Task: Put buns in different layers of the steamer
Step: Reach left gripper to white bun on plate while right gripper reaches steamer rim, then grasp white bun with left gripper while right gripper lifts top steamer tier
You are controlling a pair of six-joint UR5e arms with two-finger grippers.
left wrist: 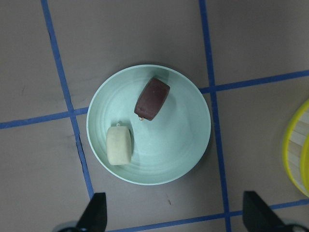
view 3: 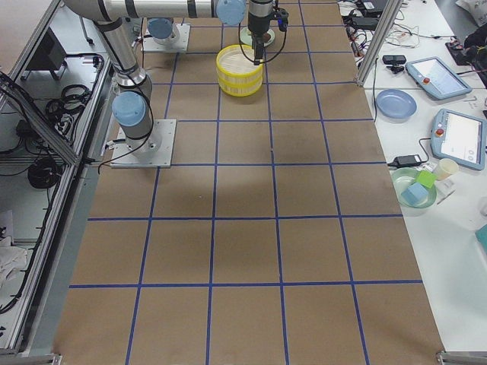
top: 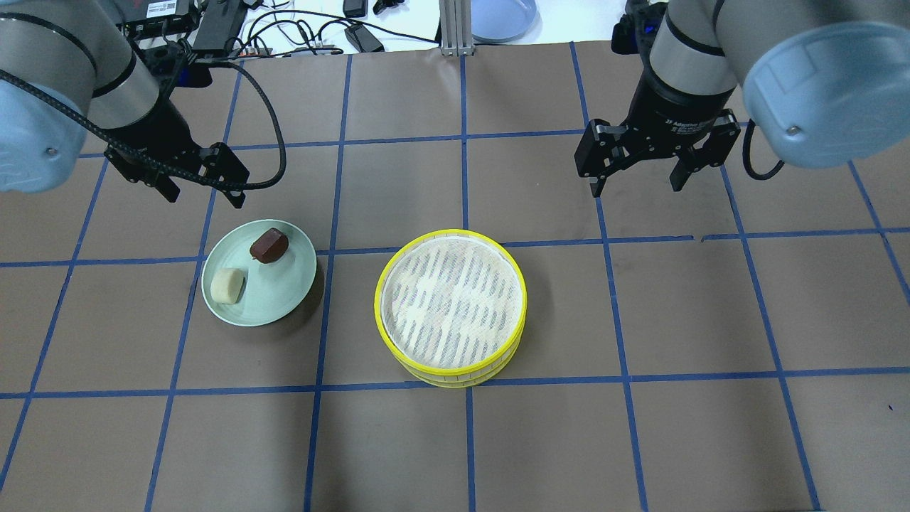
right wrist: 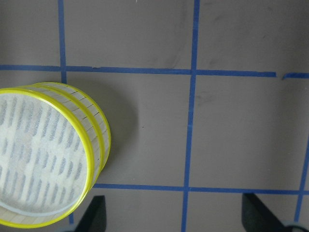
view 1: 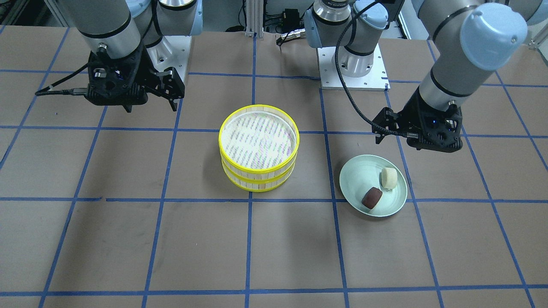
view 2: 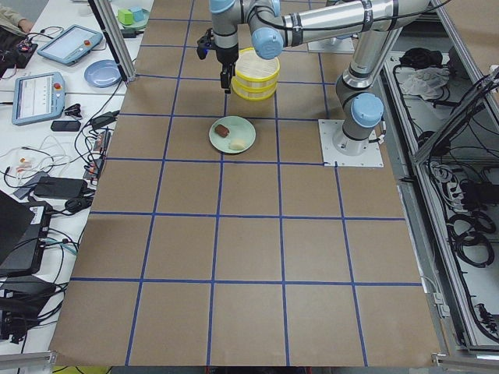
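The steamer stands as two stacked yellow-rimmed tiers at the table's middle, and its top tier is empty. It also shows in the front view and the right wrist view. The cream-white bun and the reddish-brown bun lie on a pale green plate to the steamer's left. My left gripper is open and empty, hovering just beyond the plate. The left wrist view shows both buns on the plate. My right gripper is open and empty, beyond and right of the steamer.
Blue tape lines grid the brown table. A blue plate, cables and power bricks lie past the table's far edge. Tablets and small items sit on a side bench. The arm bases stand at the robot's side of the table.
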